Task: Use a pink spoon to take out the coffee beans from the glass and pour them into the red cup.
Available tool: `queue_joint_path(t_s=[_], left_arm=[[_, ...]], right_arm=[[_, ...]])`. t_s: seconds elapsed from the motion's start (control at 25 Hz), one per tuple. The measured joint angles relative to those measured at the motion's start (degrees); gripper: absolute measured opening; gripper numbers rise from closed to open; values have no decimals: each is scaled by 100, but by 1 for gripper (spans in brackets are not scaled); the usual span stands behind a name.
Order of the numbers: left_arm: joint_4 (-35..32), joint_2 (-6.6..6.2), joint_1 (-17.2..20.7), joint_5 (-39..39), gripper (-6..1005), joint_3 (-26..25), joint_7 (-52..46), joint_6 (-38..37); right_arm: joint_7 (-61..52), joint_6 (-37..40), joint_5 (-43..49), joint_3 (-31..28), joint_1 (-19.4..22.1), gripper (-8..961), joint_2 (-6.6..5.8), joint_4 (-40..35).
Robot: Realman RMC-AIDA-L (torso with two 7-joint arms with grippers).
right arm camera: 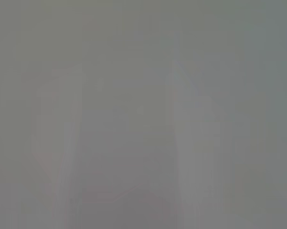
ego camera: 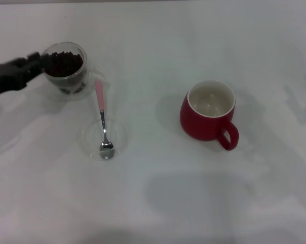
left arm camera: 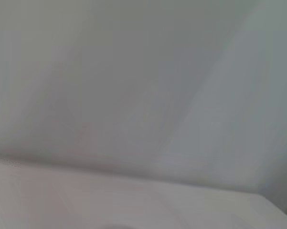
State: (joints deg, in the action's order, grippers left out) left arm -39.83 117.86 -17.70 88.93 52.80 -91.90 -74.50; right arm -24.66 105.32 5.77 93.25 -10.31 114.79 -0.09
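Your head view is bright and washed out, with soft, even light from above and faint grey shadows pooling on the white table [ego camera: 158, 46] just beside the red cup [ego camera: 207, 113] and well below it. You get mild haze rather than hard glare, and the glass [ego camera: 65, 70], far to the left of that cup, reads slightly soft. Your right wrist view is near-featureless grey blur, wholly out of focus; the left one shows a pale surface's edge and corner.
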Motion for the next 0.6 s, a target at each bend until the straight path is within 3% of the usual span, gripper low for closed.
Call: queue_joint_path(t_s=[0.2, 0.36, 0.44, 0.6], left_arm=[[144, 92, 110, -92, 337, -806, 1460, -252], [533, 98, 215, -571, 388, -1133, 2273, -255], [984, 96, 404, -1259, 417, -1602, 3120, -249], [1422, 105, 590, -1979, 532, -1958, 3890, -259]], right_arm=[[76, 273, -20, -5, 33, 666, 7, -1], [172, 411, -29, -89, 57, 666, 7, 31], [179, 413, -32, -170, 62, 666, 8, 57], [195, 242, -38, -461, 100, 666, 8, 73]])
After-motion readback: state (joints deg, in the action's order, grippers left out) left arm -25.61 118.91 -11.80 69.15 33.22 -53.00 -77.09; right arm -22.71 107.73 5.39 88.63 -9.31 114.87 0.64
